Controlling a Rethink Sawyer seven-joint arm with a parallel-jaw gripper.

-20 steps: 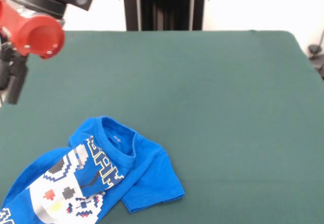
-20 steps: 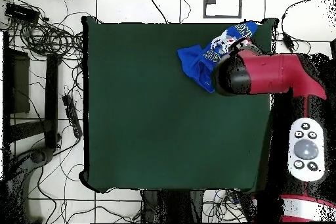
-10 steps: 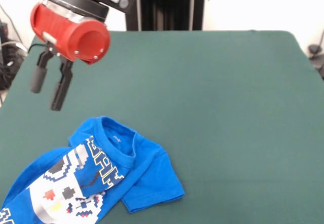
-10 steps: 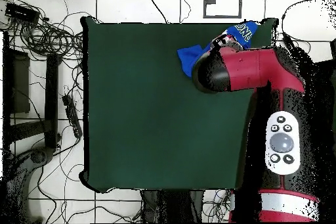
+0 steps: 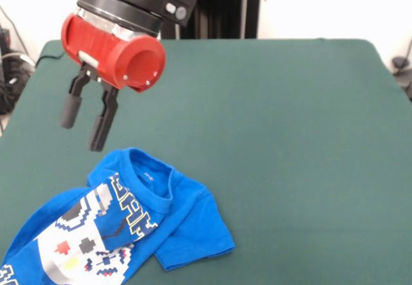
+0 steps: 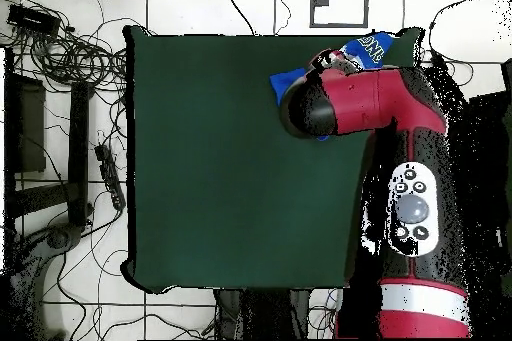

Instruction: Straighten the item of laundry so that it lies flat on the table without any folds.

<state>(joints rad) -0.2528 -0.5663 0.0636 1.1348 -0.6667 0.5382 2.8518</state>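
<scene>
Green table (image 5: 290, 137) with a felt-like top. One thing lies on it: blue shirt (image 5: 129, 224), crumpled near a corner, print side up, collar and one sleeve showing, part running off the front view's bottom edge. In overhead, shirt (image 6: 372, 49) mostly under the arm.

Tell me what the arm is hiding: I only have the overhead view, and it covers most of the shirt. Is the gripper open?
Observer: Yes. In the front view the gripper is open, fingers apart, holding nothing.
Operator: Is it touching the shirt?
Observer: No. It hangs above the printed part of the T-shirt.
Operator: Is the shirt flat?
Observer: No. It lies crumpled, the print folded over and one sleeve spread out.
</scene>
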